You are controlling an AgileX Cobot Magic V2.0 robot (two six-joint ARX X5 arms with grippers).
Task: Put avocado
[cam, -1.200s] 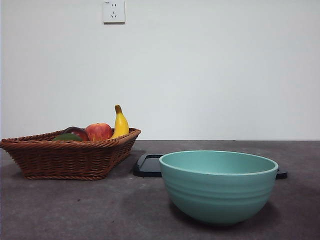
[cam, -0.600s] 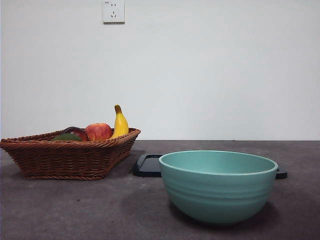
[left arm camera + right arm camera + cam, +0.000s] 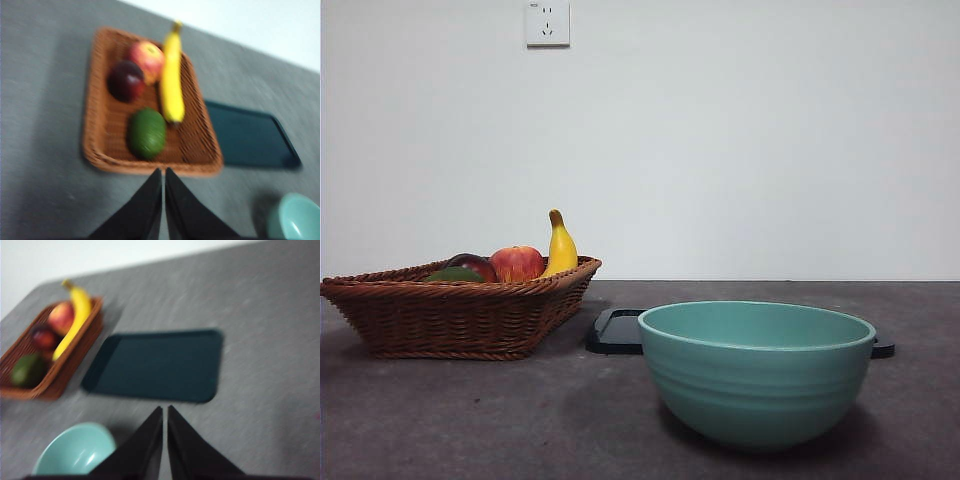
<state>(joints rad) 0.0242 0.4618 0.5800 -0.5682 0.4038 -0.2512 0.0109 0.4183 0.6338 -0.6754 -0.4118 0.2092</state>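
The dark green avocado [image 3: 146, 133] lies in a brown wicker basket [image 3: 102, 150], at the end nearest my left gripper [image 3: 163, 172]. In the front view only its top [image 3: 455, 274] shows above the basket rim [image 3: 460, 290]. It also shows in the right wrist view [image 3: 28, 370]. My left gripper is shut and empty, high above the table just short of the basket. My right gripper [image 3: 165, 411] is shut and empty, high above the table near a dark tray [image 3: 157, 365]. Neither gripper shows in the front view.
The basket also holds a red apple [image 3: 517, 263], a dark red-purple fruit [image 3: 125, 80] and a banana [image 3: 559, 246]. A teal bowl [image 3: 756, 370] stands at the front right, with the dark tray [image 3: 617, 332] behind it. A wall stands behind the table.
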